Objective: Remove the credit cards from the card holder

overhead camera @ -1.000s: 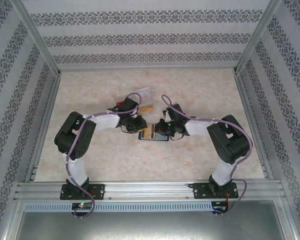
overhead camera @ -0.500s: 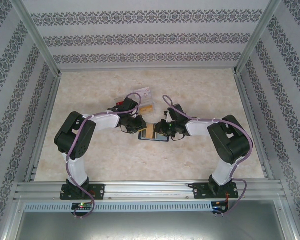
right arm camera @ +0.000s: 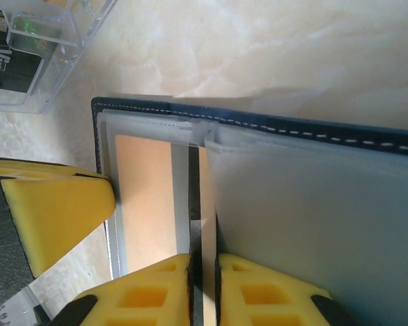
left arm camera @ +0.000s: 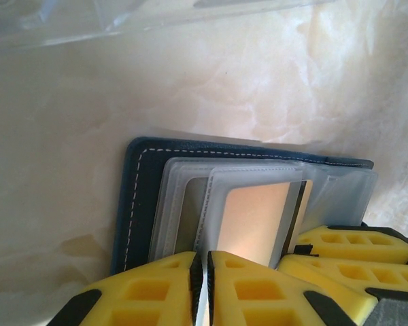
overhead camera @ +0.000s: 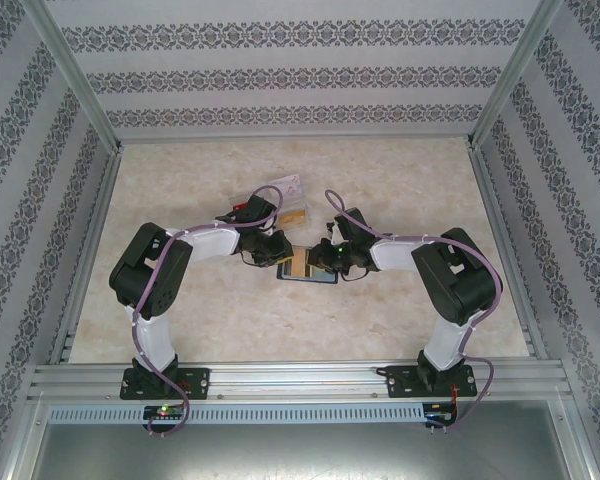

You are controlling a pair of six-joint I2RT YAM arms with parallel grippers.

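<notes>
The navy card holder [overhead camera: 308, 271] lies open on the table between both grippers. In the left wrist view its stitched cover [left arm camera: 131, 204] shows, with clear sleeves fanned over it. An orange-gold credit card [left arm camera: 255, 217] with a dark stripe sits in one sleeve. My left gripper [left arm camera: 205, 257] is slightly open at the edge of a clear sleeve just left of that card. My right gripper [right arm camera: 204, 258] is closing on the striped edge of the orange-gold card [right arm camera: 146, 197], coming from the opposite side. From above, the left gripper [overhead camera: 283, 259] and the right gripper [overhead camera: 319, 262] nearly touch over the holder.
A clear plastic box [overhead camera: 280, 200] stands just behind the left gripper, with a black card inside [right arm camera: 13, 68]. Marble-patterned table [overhead camera: 400, 180] stretches behind and to both sides. Metal frame rails and patterned walls enclose it.
The right gripper has barely moved. The left arm and the holder have stayed in place.
</notes>
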